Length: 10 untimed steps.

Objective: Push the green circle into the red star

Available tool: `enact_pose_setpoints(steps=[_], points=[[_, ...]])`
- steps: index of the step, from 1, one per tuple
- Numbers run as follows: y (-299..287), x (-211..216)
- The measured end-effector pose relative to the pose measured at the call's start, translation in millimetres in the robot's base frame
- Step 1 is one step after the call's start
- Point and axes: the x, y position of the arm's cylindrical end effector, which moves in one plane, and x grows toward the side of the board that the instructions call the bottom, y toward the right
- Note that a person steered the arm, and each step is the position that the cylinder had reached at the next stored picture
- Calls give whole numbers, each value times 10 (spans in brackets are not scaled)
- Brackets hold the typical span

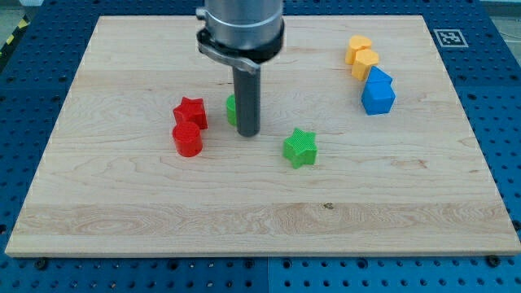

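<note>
One gap left on the counter [98,195] — the green circle [231,109], mostly hidden behind my tip [248,133] on its right side, sits just right of the red star [190,112], not yet touching; no pincer fitted — nothing grasped.

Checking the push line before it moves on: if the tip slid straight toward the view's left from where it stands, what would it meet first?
My tip would likely meet the green circle first, mostly hidden behind the rod, then the red star. Depth is uncertain.
</note>
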Motion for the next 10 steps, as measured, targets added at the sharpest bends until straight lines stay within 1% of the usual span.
enact_pose_setpoints(steps=[1,2,3,4,5,6,8,9,10], points=[[27,-244],[216,-245],[493,-389],[183,-431],[-6,-431],[-6,-456],[-291,-458],[-291,-463],[-154,-557]])
